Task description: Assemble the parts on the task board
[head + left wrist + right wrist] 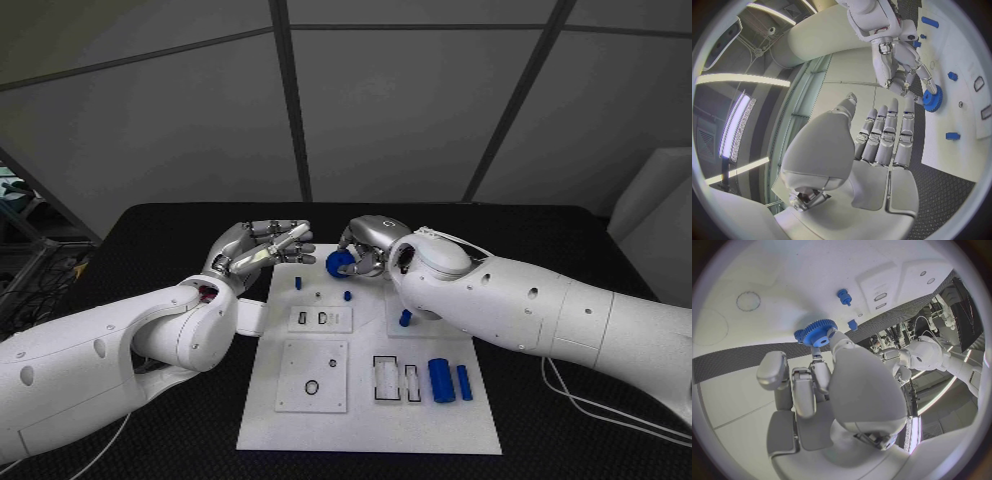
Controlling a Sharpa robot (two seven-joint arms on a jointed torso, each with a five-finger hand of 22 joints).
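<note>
Right hand (826,372) pinching blue gear (817,332), teeth visible

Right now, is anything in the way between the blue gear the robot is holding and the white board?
Nothing visible blocks it. The right hand holds the blue gear at the far edge of the task board. The left hand hangs off to the side, holding nothing, and the nearest blue peg stands apart from the gear.

1. One white task board (289,425) lies on the table.
2. One blue gear (340,263) is at the board's far edge.
3. Two blue cylinders (441,380) lie side by side.
4. Three small blue pegs (299,283) stand on the board.
</note>
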